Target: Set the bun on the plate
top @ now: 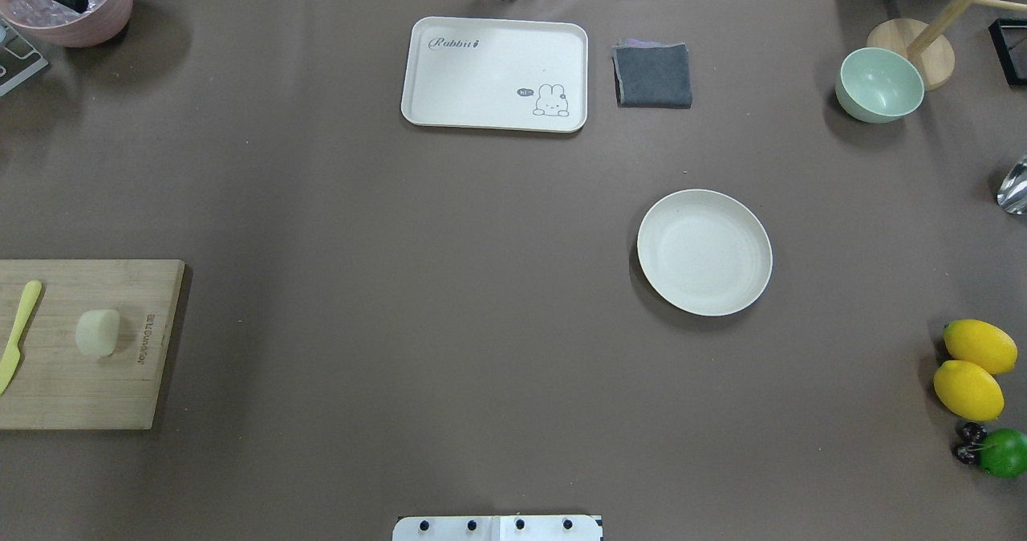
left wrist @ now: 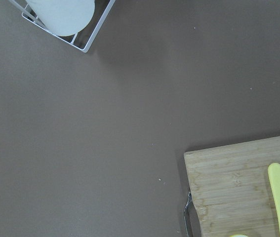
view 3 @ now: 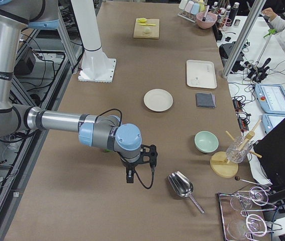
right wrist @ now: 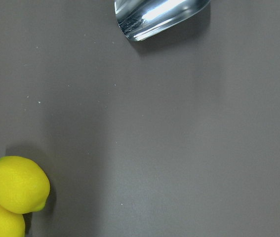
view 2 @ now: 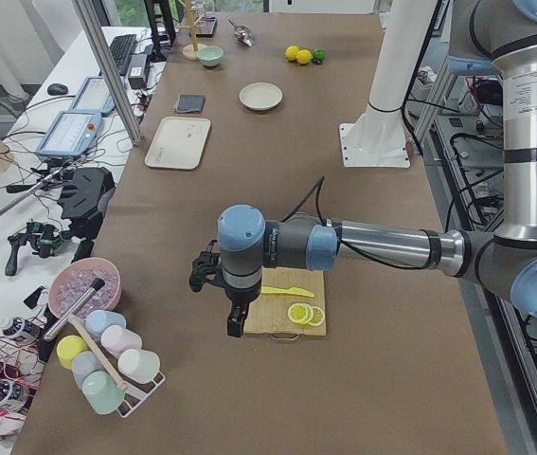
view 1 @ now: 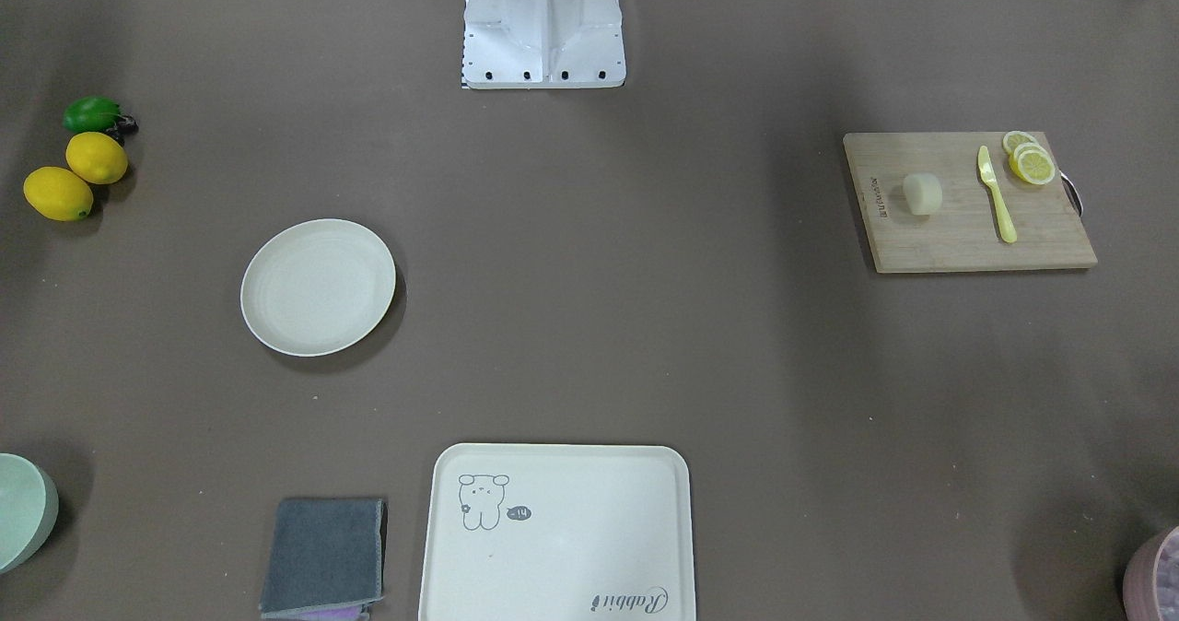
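The bun (view 1: 922,193) (top: 98,332) is a small pale lump lying on a wooden cutting board (view 1: 967,243) (top: 80,396) at the robot's left end of the table. The round cream plate (view 1: 318,287) (top: 704,252) (view 3: 158,100) lies bare on the robot's right half. My left gripper (view 2: 235,330) hangs above the table beside the board's outer end, apart from the bun. Far off at the other end of the table hangs my right gripper (view 3: 129,178), near the metal scoop (view 3: 182,187). Both show only in the side views, so I cannot tell whether they are open or shut.
A yellow knife (view 1: 997,195) and lemon slices (view 1: 1030,160) share the board. A cream tray (top: 495,74), grey cloth (top: 653,75) and green bowl (top: 879,85) line the far edge. Two lemons (top: 972,368) and a lime (top: 1003,453) lie at the right, a cup rack (view 2: 107,365) at the left.
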{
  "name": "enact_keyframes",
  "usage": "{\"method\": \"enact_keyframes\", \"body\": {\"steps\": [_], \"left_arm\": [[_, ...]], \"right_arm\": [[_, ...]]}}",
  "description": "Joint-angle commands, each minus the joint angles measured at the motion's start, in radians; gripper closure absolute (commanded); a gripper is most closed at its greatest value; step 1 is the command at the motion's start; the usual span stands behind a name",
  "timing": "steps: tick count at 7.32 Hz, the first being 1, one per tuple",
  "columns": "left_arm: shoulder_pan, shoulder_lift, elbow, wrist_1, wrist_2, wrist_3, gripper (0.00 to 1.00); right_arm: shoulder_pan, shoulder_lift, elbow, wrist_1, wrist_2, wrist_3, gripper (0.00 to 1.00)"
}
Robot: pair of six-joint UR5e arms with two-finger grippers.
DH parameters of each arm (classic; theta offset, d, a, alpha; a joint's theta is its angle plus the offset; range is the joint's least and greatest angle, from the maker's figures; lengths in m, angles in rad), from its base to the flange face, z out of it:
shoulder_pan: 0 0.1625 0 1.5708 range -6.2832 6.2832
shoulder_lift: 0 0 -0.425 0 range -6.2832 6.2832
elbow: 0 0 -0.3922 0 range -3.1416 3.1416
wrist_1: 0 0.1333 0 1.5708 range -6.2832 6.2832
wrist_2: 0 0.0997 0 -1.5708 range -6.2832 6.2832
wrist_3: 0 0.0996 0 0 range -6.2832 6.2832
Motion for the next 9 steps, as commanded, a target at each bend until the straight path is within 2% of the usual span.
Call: {"method": "enact_keyframes", "body": {"steps": [1, 5, 7, 8, 9], "left_arm": [[0.002, 0.002, 0.001, -0.002, 0.002, 0.003, 0.03], [0.004, -0.008, -0.012, -0.005, 0.005, 0.002, 0.03], [-0.002, -0.011, -0.083, -0.008, 0.000, -0.005, 0.03], [-0.005, -0.014, -0.098, -0.014, -0.002, -0.003, 0.03], [-0.005, -0.023, -0.083, -0.093, 0.005, -0.005, 0.03]], "right_arm": [[0.000, 0.000, 0.000, 0.000, 0.000, 0.000, 0.00], [0.000, 0.000, 0.005, 0.036, 0.018, 0.000, 0.00], [0.000, -0.012, -0.003, 0.261, 0.043, 0.015, 0.00], [0.002, -0.014, 0.000, 0.340, 0.035, 0.014, 0.00], [0.006, -0.014, 0.006, 0.365, 0.043, 0.026, 0.00]]}}
